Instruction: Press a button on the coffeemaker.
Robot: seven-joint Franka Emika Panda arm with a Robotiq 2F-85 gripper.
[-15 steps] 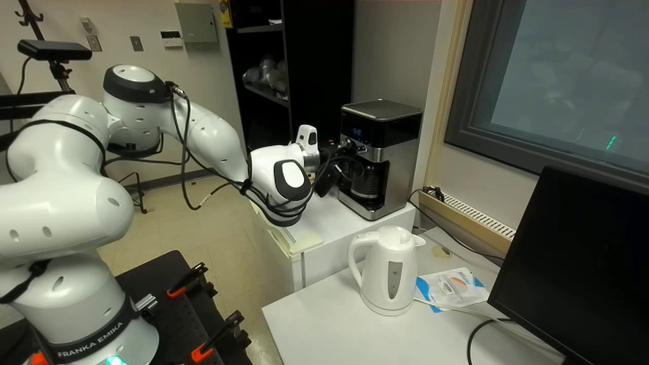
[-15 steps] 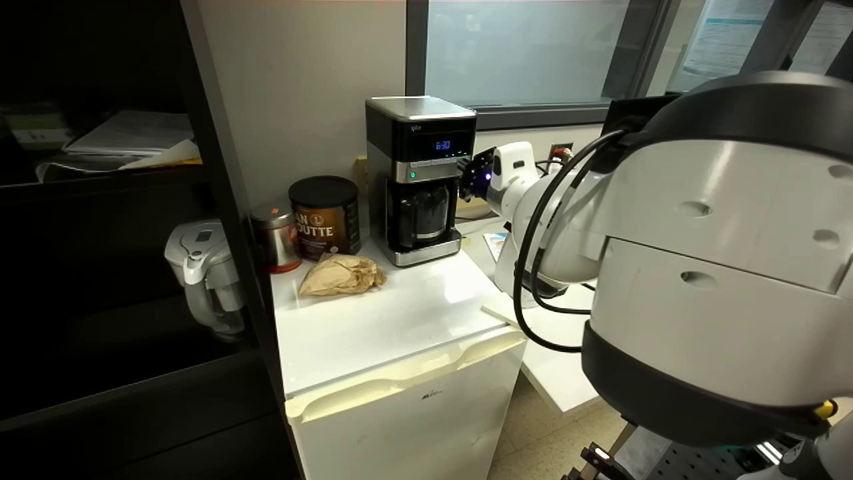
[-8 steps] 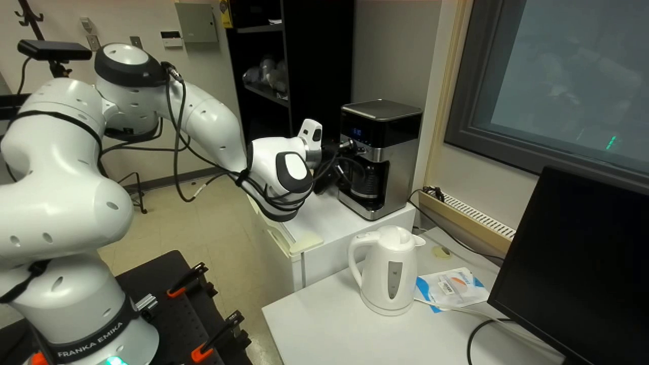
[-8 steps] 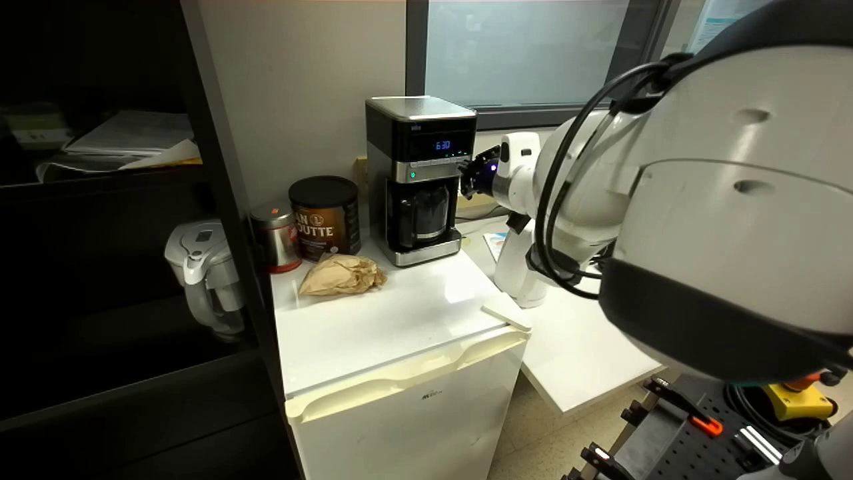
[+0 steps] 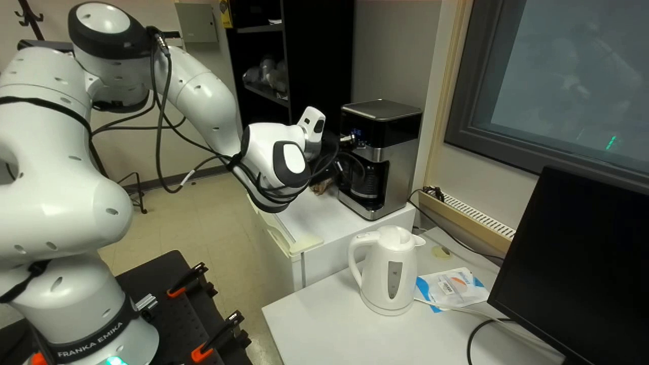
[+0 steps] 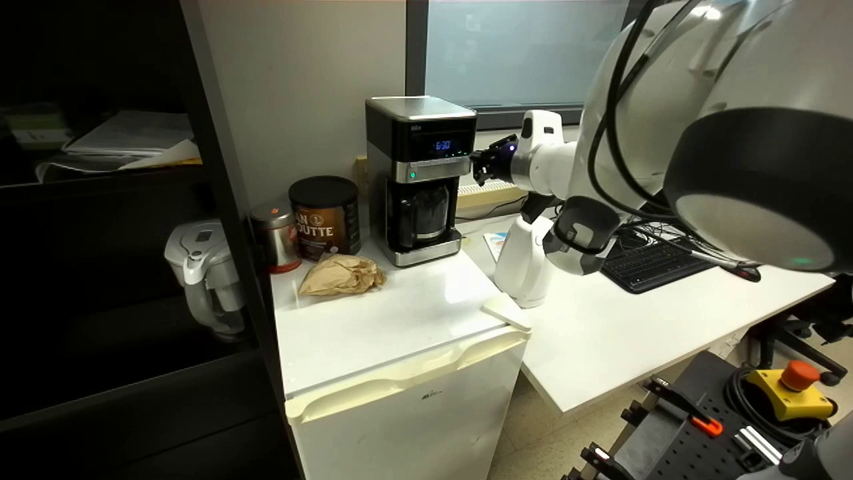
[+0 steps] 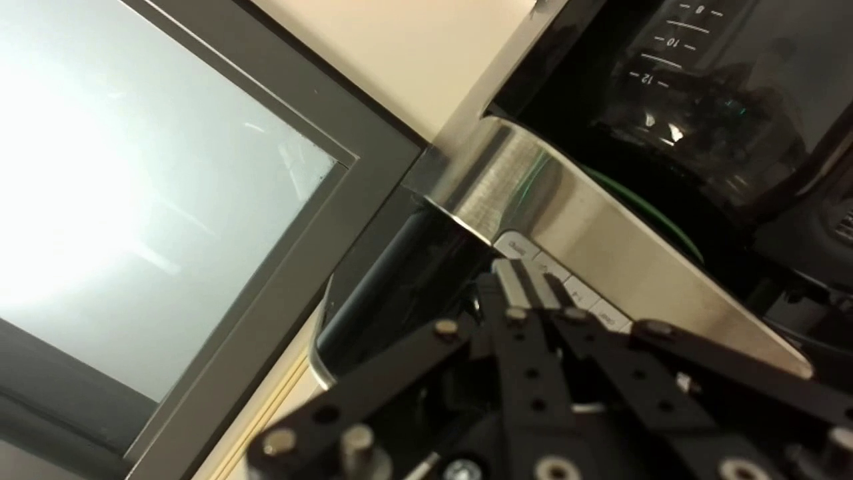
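The black and silver coffeemaker (image 5: 404,152) stands on the white fridge; it also shows in an exterior view (image 6: 381,180), with a lit clock display and a green light. In the wrist view its silvery band (image 7: 620,257) runs diagonally, with a row of small grey buttons (image 7: 580,291) along its edge. The dark carafe (image 6: 430,212) sits inside it. My gripper (image 7: 528,267) is shut and empty, its tips overlapping the upper buttons in the wrist view. It is at the machine's front in both exterior views (image 5: 349,140) (image 6: 474,165); I cannot tell whether it touches.
The white kettle (image 5: 388,279) stands on the desk below, near a monitor (image 5: 573,263). A paper bag (image 6: 343,275), a coffee can (image 6: 326,220) and a metal canister (image 6: 274,240) are on the fridge top (image 6: 373,333). A window (image 7: 80,187) is beside the machine.
My arm and wrist have risen and drawn back. The gripper has moved slightly up and a little away from the coffeemaker's front. The coffeemaker has not moved.
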